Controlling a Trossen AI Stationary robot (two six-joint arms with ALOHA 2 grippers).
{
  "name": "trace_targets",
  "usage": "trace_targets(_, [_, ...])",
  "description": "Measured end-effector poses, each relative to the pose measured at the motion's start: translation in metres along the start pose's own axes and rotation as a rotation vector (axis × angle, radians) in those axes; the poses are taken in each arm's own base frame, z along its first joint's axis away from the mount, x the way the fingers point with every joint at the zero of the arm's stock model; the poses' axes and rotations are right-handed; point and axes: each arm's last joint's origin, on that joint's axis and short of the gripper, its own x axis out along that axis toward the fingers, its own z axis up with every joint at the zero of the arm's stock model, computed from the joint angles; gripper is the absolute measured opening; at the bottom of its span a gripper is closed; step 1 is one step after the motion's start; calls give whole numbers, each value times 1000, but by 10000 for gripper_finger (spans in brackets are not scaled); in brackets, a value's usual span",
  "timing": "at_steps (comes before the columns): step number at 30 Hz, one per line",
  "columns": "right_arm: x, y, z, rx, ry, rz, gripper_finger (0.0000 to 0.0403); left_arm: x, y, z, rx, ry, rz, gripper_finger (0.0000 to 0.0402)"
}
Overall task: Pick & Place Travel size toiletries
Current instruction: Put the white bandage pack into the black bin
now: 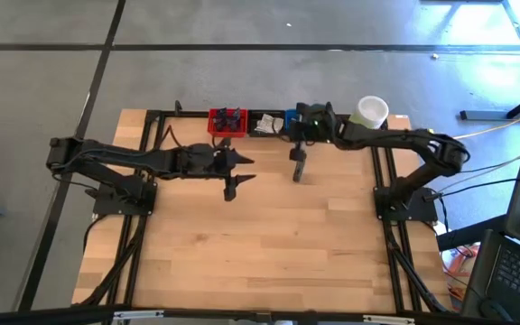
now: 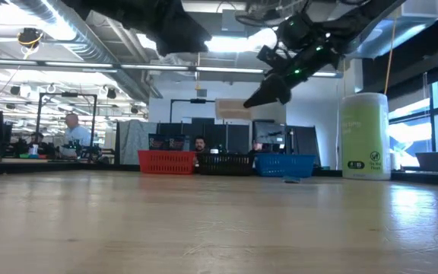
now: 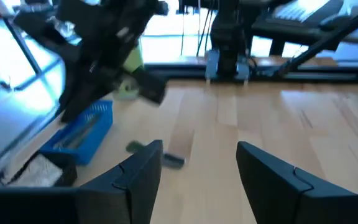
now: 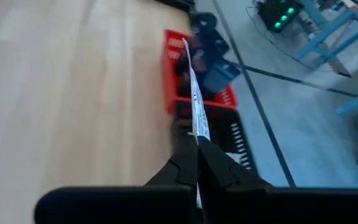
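Right pincer (image 4: 196, 146) was clenched on a thin flat sachet (image 4: 193, 93), held raised over the tabletop (image 1: 260, 244) near the red bin (image 4: 194, 93). Left pincer (image 3: 194, 168) hung released nearby, holding nothing.

Beyond the pale wooden plank tabletop (image 2: 204, 228) lies an open office with dark monitors (image 2: 204, 129), bright ceiling strip lights (image 2: 226, 42), and grey concrete floor (image 1: 242, 81).

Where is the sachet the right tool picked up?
The sachet is pinched edge-on in the shut right tool, held in the air near the table's far edge, in front of the red bin and black bin.
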Motion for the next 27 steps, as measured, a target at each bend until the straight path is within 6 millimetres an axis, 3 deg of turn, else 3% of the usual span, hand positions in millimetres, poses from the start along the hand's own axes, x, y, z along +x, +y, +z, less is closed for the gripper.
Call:
trace_targets(13, [47,-66,-2,80,148,59,0,-1,0,12,7,-118,4,205])
trace_targets(19, [65,-75,-7,124,121,139,0,-1,0,12,13,-119,1,205])
trace_targets(27, [74,-81,-30,191,178,175,0,-1,0,14,47,-147,5,205])
